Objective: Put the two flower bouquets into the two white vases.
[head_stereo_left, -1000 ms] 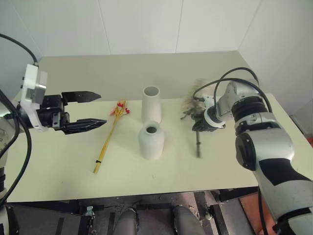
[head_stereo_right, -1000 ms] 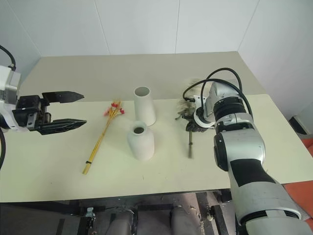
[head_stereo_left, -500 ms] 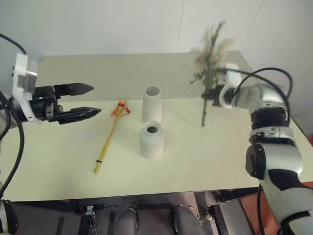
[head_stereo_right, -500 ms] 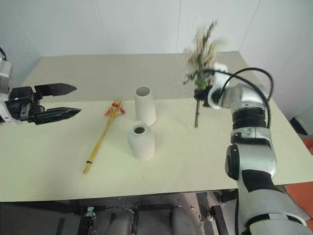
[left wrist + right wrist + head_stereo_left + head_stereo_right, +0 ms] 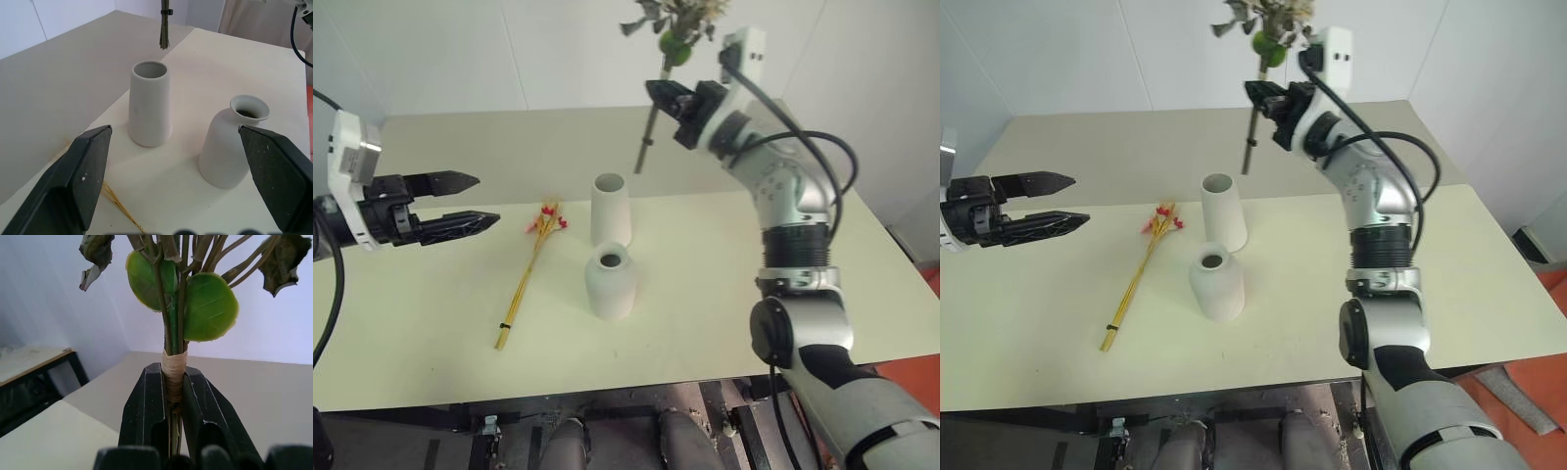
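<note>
Right claw clamps the bushy bouquet upright, stems hanging up and to the right of the tall vase, needing a move left over its mouth before lowering, while left claw waits wide open, empty.

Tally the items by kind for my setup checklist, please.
Vases: 2, a tall one and a short one.
Bouquets: 2, a bushy one held up in the right gripper and a slim one on the table.
Total: 4.
</note>
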Tool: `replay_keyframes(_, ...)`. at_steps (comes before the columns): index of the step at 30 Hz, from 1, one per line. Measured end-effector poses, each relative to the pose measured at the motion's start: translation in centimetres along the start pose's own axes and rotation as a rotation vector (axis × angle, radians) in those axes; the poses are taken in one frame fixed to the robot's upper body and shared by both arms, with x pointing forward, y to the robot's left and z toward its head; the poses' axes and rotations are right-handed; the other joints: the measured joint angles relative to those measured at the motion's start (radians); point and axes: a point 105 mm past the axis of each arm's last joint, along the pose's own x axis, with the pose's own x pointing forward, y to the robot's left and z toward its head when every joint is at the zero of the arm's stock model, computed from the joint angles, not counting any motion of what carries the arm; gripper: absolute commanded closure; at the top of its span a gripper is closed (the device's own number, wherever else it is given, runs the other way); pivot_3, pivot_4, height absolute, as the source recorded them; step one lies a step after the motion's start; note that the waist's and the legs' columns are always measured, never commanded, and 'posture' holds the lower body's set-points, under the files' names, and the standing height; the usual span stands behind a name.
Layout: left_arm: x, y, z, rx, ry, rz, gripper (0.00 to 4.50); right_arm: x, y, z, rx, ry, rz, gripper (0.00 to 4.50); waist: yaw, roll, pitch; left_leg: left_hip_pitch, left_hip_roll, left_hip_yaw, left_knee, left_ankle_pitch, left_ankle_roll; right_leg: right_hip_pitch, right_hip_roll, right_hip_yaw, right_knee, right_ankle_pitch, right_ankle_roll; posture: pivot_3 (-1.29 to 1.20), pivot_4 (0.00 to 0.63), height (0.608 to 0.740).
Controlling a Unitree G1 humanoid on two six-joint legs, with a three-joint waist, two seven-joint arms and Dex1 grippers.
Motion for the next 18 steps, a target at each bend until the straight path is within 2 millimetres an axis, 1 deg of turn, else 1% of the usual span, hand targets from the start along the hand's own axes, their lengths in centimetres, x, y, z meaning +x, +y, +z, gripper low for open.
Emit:
replay_keyframes(3, 0.0, 0.0, 0.0, 0.0, 0.0, 0.001, 0.0, 1.0, 1.7, -0.1, -0.029, -0.02, 0.055, 4.29, 0.003, 0.0, 0.0, 0.0, 0.0, 0.0, 0.0, 0.0, 0.0, 0.0, 0.0, 0.0, 0.0, 0.0, 0.0, 0.0, 0.15, 0.74)
replay_keyframes(5, 0.0, 0.0, 0.0, 0.002, -0.002, 0.003, 0.0, 1.5, 2.2, 0.0, -0.039, -0.026, 0.072, 4.29, 0.004, 0.0, 0.0, 0.0, 0.0, 0.0, 0.0, 0.0, 0.0, 0.0, 0.0, 0.0, 0.0, 0.0, 0.0, 0.0, 0.15, 0.74)
replay_keyframes(8, -0.2, 0.1, 0.2, 0.008, -0.008, 0.012, 0.0, 1.7, 2.3, 0.2, -0.055, -0.04, 0.081, 4.29, 0.004, 0.0, 0.0, 0.0, 0.0, 0.0, 0.0, 0.0, 0.0, 0.0, 0.0, 0.0, 0.0, 0.0, 0.0, 0.0, 0.15, 0.74)
replay_keyframes(10, -0.3, 0.0, 0.2, 0.01, -0.005, 0.014, 0.0, 1.8, 2.2, -0.1, -0.062, -0.035, 0.082, 4.29, 0.002, 0.0, 0.0, 0.0, 0.0, 0.0, 0.0, 0.0, 0.0, 0.0, 0.0, 0.0, 0.0, 0.0, 0.0, 0.0, 0.15, 0.74)
replay_keyframes(16, -0.4, -0.2, 0.2, 0.019, -0.002, 0.016, 0.0, 2.0, 2.5, -1.2, -0.11, 0.001, 0.1, 4.29, 0.001, 0.0, 0.0, 0.0, 0.0, 0.0, 0.0, 0.0, 0.0, 0.0, 0.0, 0.0, 0.0, 0.0, 0.0, 0.0, 0.15, 0.74)
replay_keyframes(18, -0.4, -0.2, 0.1, 0.017, 0.0, 0.017, 0.0, 2.0, 2.4, -2.1, -0.12, 0.03, 0.094, 4.29, 0.001, 0.0, 0.0, 0.0, 0.0, 0.0, 0.0, 0.0, 0.0, 0.0, 0.0, 0.0, 0.001, 0.0, 0.0, 0.0, 0.15, 0.74)
